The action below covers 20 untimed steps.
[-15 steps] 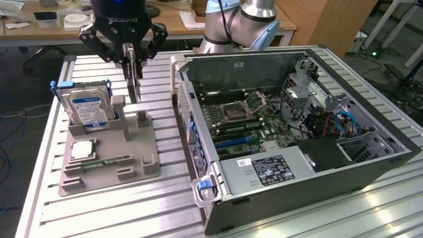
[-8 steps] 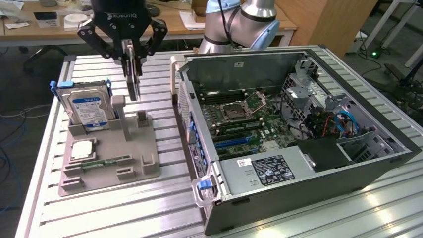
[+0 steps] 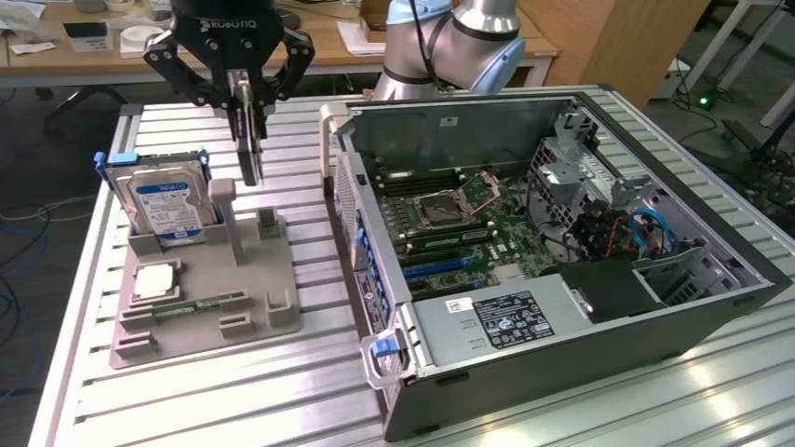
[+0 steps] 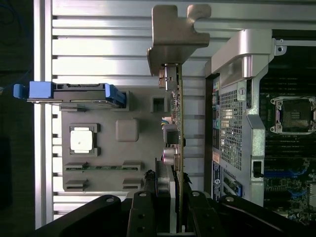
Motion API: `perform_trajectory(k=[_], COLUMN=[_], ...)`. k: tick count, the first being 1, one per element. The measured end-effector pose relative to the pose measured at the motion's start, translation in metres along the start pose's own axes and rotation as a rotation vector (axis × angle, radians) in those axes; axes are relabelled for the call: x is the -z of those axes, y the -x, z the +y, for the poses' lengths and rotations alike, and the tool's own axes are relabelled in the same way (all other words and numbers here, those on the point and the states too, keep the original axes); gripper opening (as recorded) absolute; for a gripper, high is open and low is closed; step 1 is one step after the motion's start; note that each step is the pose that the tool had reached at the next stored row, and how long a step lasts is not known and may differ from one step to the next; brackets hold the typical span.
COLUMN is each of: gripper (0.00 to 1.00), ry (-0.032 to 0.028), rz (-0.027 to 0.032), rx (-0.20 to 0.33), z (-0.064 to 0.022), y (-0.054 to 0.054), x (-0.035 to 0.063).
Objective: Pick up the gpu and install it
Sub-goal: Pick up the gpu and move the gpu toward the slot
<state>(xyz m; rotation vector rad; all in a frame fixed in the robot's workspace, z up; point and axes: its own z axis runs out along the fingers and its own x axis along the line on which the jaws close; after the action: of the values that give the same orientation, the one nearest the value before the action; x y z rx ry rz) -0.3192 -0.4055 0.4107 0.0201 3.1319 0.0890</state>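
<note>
The pick-up step looks done. The pincer [image 3: 249, 101] pinches the gpu [image 3: 252, 140] by its upper edge, and the card hangs upright, edge-on, just above the grey holder [image 3: 205, 321] on the desk [image 3: 249, 391]; it seems free of it. Installing, I judge, calls for passing over the wall of the open computer case [image 3: 559, 372] at 3 o'clock and lining the card with a blue slot [image 3: 431, 268]. The hard drive [image 3: 168, 200] stands at 8 o'clock, near but apart.

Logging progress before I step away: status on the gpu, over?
Fingers shut on gpu. Card edge-on, hanging above gray holder, not yet in open case. Hard drive at exterior view's left, apart.
</note>
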Motion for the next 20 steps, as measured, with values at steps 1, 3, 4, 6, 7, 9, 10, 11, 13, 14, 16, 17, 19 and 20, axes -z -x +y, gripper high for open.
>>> perform_trajectory(k=[1, 3, 4, 6, 7, 9, 10, 11, 13, 14, 16, 17, 19, 20], gripper=[0.28, 0.28, 0.28, 0.28, 0.28, 0.28, 0.28, 0.28, 0.28, 0.28, 0.28, 0.28, 0.28, 0.28], ry=[0.0000, 0.0000, -0.0021, -0.0116, -0.0153, -0.0297, -0.0352, -0.0373, -0.0376, -0.0377, -0.0376, -0.0377, -0.0376, -0.0376], rz=[0.0000, 0.0000, 0.0001, 0.0000, -0.0001, -0.0003, -0.0003, -0.0004, -0.0004, -0.0004, -0.0004, -0.0004, -0.0004, -0.0004], rx=[0.000, 0.000, 0.000, 0.000, 0.000, 0.000, 0.000, 0.000, 0.000, 0.000, 0.000, 0.000, 0.000, 0.000], z=[0.0000, 0.0000, 0.0000, -0.0001, -0.0001, 0.0000, 0.0000, -0.0001, -0.0001, 0.0000, 0.0000, 0.0000, 0.0000, 0.0000], y=[0.0000, 0.0000, 0.0001, 0.0000, 0.0001, 0.0000, 0.0000, 0.0000, 0.0001, 0.0002, 0.0008, 0.0013, 0.0030, 0.0038], x=[0.0000, 0.0000, 0.0001, 0.0001, 0.0000, 0.0000, 0.0001, 0.0001, 0.0001, 0.0000, 0.0001, 0.0000, 0.0000, 0.0000])
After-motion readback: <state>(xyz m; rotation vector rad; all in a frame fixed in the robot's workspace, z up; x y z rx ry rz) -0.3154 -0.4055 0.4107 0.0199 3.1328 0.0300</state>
